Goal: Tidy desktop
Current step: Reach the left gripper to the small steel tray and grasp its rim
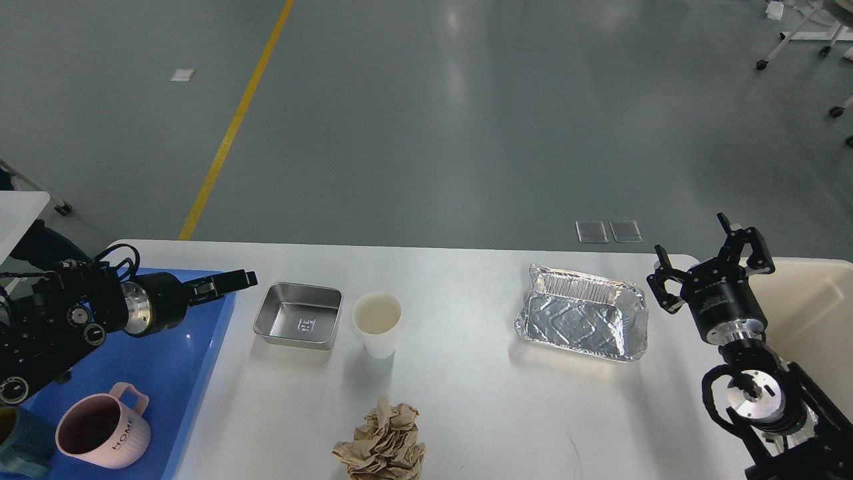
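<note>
The white desktop carries a small steel tray, a white paper cup, a crumpled brown paper ball near the front edge and a foil tray. My left gripper reaches over the right edge of the blue tray, just left of the steel tray; it is seen side-on and its fingers cannot be told apart. My right gripper is open and empty, just right of the foil tray.
A pink mug and a dark teal cup stand in the blue tray's front left. A beige bin sits off the table's right end. Grey floor with a yellow line lies beyond.
</note>
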Action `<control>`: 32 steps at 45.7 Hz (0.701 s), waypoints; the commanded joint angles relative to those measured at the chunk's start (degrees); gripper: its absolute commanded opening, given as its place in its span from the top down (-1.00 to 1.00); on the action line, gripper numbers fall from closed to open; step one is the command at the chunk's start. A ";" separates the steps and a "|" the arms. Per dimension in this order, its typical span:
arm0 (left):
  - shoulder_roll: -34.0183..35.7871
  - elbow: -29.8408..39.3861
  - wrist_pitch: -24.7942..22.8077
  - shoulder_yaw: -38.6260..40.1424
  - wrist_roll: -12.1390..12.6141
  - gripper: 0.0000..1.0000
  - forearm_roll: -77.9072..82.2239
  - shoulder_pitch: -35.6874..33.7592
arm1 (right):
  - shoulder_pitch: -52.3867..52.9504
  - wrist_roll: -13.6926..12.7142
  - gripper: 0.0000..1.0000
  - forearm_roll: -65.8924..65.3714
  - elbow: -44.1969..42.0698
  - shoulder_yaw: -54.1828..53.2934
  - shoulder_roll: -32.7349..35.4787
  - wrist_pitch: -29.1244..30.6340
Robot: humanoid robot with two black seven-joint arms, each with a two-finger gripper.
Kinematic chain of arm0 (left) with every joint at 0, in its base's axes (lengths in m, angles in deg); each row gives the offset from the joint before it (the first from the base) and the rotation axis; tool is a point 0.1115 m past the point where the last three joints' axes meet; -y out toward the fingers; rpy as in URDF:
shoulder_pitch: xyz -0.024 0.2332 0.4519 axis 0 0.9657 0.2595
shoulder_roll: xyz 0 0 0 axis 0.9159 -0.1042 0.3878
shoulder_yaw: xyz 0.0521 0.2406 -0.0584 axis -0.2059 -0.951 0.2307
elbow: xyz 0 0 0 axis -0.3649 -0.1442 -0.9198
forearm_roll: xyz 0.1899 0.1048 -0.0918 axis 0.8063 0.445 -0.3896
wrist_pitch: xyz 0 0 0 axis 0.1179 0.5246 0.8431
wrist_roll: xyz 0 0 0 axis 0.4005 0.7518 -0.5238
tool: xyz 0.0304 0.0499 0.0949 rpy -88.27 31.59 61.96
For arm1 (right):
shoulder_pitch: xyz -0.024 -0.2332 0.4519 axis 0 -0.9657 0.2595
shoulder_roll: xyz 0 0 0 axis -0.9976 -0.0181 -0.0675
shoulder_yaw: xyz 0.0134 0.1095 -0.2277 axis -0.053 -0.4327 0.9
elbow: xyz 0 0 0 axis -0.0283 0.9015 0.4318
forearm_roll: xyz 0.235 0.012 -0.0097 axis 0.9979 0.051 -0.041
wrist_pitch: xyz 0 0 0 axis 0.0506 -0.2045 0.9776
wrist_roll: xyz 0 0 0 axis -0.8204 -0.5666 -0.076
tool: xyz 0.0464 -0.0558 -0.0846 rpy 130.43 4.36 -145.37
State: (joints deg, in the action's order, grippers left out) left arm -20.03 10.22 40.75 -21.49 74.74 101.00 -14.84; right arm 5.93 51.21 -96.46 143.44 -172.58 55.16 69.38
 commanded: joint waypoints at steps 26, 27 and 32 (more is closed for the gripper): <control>-14.87 -20.44 1.25 -9.99 -0.21 -0.80 -0.05 -4.82 | -0.27 0.09 -1.00 0.09 0.08 -0.81 1.49 -0.07; -14.96 -20.79 1.34 -10.34 -0.21 -0.80 -0.13 -4.90 | -0.27 0.09 -1.00 0.00 0.08 -0.81 1.58 -0.07; -15.66 -21.41 1.51 -11.40 -0.30 -0.71 -0.31 -4.82 | -0.27 0.09 -1.00 0.09 0.08 -0.81 1.75 -0.07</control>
State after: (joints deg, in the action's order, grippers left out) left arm -34.92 -10.37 42.06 -31.79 74.59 100.89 -19.71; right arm 5.67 51.30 -96.40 143.53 -173.37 56.73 69.36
